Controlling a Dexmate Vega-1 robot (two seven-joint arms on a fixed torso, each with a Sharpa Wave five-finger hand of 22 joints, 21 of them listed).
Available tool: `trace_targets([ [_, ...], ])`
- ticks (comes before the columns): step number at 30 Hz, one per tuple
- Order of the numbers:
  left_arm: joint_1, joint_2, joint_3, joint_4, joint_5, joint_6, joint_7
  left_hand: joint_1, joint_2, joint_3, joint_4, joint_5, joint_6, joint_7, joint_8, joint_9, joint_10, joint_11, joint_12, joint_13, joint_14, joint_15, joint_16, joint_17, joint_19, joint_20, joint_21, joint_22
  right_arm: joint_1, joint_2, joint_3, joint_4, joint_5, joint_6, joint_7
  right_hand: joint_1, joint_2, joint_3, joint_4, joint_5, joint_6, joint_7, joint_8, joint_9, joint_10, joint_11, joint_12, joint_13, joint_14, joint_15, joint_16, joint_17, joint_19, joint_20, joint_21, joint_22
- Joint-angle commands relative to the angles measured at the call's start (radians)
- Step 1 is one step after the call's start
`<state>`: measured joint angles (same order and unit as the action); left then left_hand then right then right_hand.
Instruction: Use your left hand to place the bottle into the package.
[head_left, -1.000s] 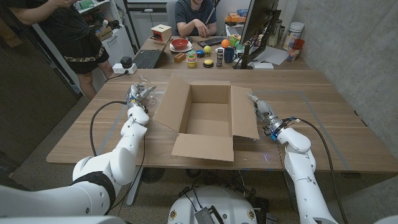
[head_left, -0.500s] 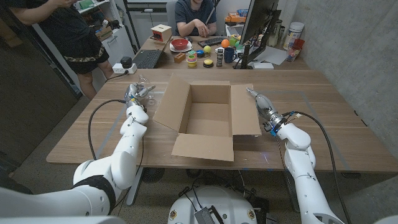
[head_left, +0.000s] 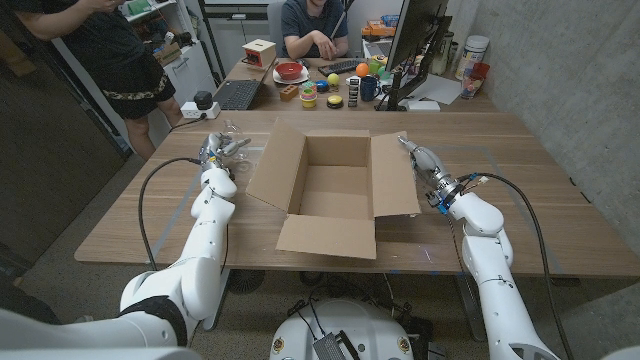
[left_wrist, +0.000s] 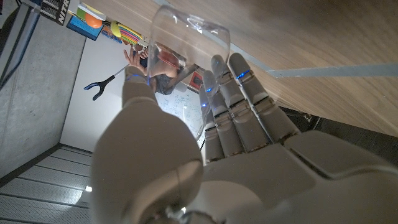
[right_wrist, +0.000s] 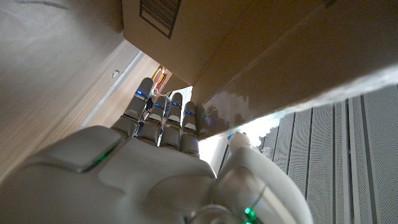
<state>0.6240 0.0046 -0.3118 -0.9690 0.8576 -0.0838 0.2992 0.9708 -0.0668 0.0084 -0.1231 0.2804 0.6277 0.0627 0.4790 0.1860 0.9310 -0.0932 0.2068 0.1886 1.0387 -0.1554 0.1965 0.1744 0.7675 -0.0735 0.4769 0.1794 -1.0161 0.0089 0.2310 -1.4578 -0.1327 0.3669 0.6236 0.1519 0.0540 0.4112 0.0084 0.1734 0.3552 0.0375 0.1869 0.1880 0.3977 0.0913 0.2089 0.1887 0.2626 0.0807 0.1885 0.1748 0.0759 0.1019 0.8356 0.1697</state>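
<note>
Grasp step: our left hand (left_wrist: 186, 143) has the clear bottle (left_wrist: 186, 56) between thumb and fingers beside the box (head_left: 335, 185); next, lift it over; right hand (head_left: 428, 170), fingers extended, holds nothing.

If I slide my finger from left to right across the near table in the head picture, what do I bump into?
Left hand holding the clear bottle → open cardboard box → right hand at the box's right flap.
</note>
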Motion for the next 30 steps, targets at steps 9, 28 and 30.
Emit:
trace_targets([
  [9, 0.072, -0.051, -0.023, -0.233, 0.022, -0.022, -0.098, 0.136, 0.11, 0.007, -0.013, -0.013, 0.128, -0.055, -0.011, 0.005, 0.101, -0.114, -0.008, 0.006, 0.005, -0.061, -0.004, 0.006, 0.001, -0.007, -0.005, 0.002, 0.002, -0.012, 0.001, 0.03, 0.002, 0.011, -0.006, 0.004, -0.01, -0.003, -0.009, 0.006, -0.001, -0.006, 0.0, 0.005, 0.0, 0.006, 0.003, 0.002, 0.0, 0.004, -0.003, 0.001, -0.003, -0.006, -0.01, 0.005],
  [28, 0.109, -0.099, -0.047, -0.37, -0.022, -0.132, -0.223, 0.147, 0.114, 0.008, -0.01, -0.023, 0.129, -0.054, -0.023, 0.006, 0.102, -0.113, -0.012, 0.007, 0.005, -0.061, -0.003, 0.007, 0.004, -0.015, -0.01, 0.002, -0.006, -0.02, 0.002, 0.017, -0.021, 0.027, -0.028, 0.002, -0.011, -0.005, -0.011, 0.006, -0.003, -0.005, 0.003, 0.005, -0.001, 0.01, 0.004, 0.002, -0.005, -0.002, -0.004, 0.002, -0.005, -0.012, -0.02, 0.006],
  [30, 0.115, -0.103, -0.041, -0.386, -0.012, -0.143, -0.228, 0.147, 0.114, 0.008, -0.01, -0.024, 0.129, -0.055, -0.024, 0.006, 0.102, -0.114, -0.013, 0.007, 0.006, -0.061, -0.003, 0.007, 0.006, -0.016, -0.01, 0.002, -0.006, -0.02, 0.002, 0.015, -0.014, 0.022, -0.02, 0.002, -0.011, -0.005, -0.012, 0.006, -0.003, -0.005, 0.003, 0.005, -0.001, 0.009, 0.004, 0.002, -0.005, -0.001, -0.004, 0.002, -0.005, -0.011, -0.021, 0.006],
])
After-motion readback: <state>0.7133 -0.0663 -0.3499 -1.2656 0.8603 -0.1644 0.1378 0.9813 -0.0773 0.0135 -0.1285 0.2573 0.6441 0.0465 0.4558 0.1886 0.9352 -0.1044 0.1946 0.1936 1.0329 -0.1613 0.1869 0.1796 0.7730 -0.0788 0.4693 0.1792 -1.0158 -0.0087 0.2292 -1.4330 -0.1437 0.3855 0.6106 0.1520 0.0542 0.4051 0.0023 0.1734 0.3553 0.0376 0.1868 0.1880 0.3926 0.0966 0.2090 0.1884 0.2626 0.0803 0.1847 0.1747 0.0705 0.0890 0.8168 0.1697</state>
